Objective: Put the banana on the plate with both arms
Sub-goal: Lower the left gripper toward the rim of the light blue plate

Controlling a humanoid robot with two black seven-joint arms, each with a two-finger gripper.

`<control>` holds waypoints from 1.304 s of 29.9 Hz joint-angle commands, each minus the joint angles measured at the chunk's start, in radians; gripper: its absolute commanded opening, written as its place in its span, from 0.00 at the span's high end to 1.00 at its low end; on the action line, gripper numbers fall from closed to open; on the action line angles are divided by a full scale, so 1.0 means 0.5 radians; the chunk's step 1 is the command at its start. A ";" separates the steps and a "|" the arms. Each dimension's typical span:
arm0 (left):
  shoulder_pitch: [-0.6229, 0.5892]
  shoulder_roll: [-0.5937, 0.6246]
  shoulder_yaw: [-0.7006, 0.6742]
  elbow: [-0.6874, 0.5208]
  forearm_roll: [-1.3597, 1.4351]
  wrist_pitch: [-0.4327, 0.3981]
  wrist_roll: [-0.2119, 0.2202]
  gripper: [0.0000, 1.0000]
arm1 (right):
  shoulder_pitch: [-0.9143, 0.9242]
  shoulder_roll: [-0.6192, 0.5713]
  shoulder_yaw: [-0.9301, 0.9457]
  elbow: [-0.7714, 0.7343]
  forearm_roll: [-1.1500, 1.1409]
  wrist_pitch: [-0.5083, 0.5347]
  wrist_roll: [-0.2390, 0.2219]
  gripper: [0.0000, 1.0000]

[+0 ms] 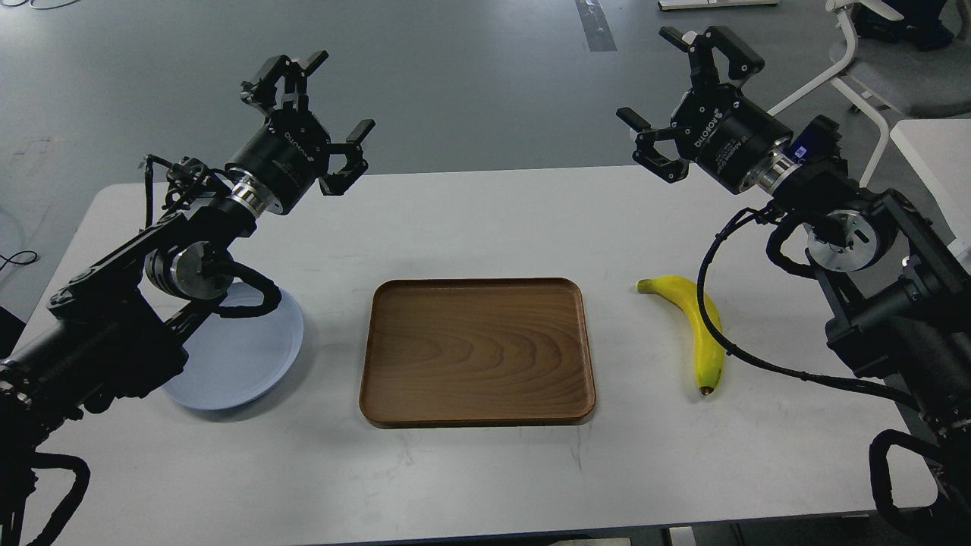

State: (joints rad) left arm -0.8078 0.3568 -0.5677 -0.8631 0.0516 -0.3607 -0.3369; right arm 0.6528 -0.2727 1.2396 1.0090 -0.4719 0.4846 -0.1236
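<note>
The yellow banana (692,329) lies on the white table to the right of the tray, stem toward the back, dark tip toward the front; a black cable of my right arm crosses over it. On the left, the pale blue-grey plate (244,356) rests flat, partly hidden under my left arm. My left gripper (322,105) hangs open high above the table's back left, nothing between its fingers. At the back right, my right gripper (661,85) is raised too and open, well above and behind the banana.
A brown wooden tray (476,350) with rounded corners sits empty in the table's middle, between plate and banana. A white chair (872,61) and another table edge (941,152) stand beyond the right side. Grey floor lies behind the table.
</note>
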 commanded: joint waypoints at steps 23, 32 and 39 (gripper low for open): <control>0.125 0.035 -0.018 -0.065 -0.020 0.203 0.011 0.02 | -0.201 0.061 -0.006 0.188 -0.010 -0.242 -0.109 0.00; 0.125 0.069 -0.018 -0.069 -0.026 0.224 0.017 0.02 | -0.287 0.042 0.000 0.277 -0.013 -0.279 -0.133 0.00; 0.125 0.093 -0.021 -0.075 -0.023 0.203 0.008 0.02 | -0.293 0.042 0.000 0.295 -0.013 -0.282 -0.133 0.00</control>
State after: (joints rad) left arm -0.7456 0.3983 -0.5776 -0.8981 0.0386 -0.2530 -0.3319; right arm 0.5061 -0.2517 1.2395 1.1556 -0.4784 0.3440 -0.1902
